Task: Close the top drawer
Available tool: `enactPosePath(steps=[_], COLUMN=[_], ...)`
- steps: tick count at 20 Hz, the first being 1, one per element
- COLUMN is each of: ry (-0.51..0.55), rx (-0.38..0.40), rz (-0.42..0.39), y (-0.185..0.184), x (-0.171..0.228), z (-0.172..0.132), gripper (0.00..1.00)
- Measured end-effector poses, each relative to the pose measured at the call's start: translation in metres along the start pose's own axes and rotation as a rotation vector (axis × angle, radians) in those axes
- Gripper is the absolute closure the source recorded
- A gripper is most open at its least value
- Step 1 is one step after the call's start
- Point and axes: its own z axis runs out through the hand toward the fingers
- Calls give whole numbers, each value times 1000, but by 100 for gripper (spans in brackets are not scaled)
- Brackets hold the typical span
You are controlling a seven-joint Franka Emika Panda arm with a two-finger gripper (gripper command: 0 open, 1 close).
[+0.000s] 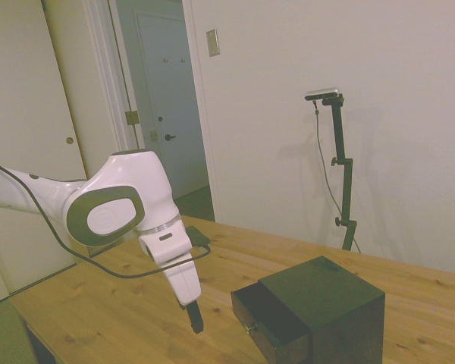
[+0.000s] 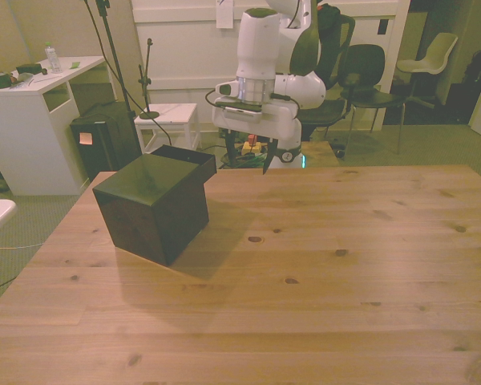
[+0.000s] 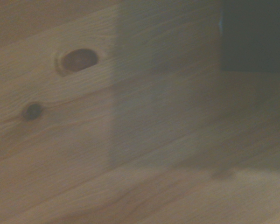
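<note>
Side view: the end effector (image 1: 194,318) hangs low over the bench (image 1: 98,311), fingers wide open. The top drawer (image 1: 269,322) stands pulled out beside it, apart.

Front view: the cabinet (image 2: 154,207) sits toward the front view's left of the end effector.

This looks like the approach step; next, press the drawer front inward.

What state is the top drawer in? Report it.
Open. In the side view the top drawer juts out from the cabinet, its dark inside exposed; the gripper hangs apart from it.
</note>
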Motion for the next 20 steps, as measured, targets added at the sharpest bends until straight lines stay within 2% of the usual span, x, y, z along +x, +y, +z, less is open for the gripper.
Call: enactPosePath(steps=[6, 20], ry=[18, 19], rx=[25, 16], rz=[33, 59], y=[9, 18], x=[28, 38], z=[-17, -22], gripper=[100, 100])
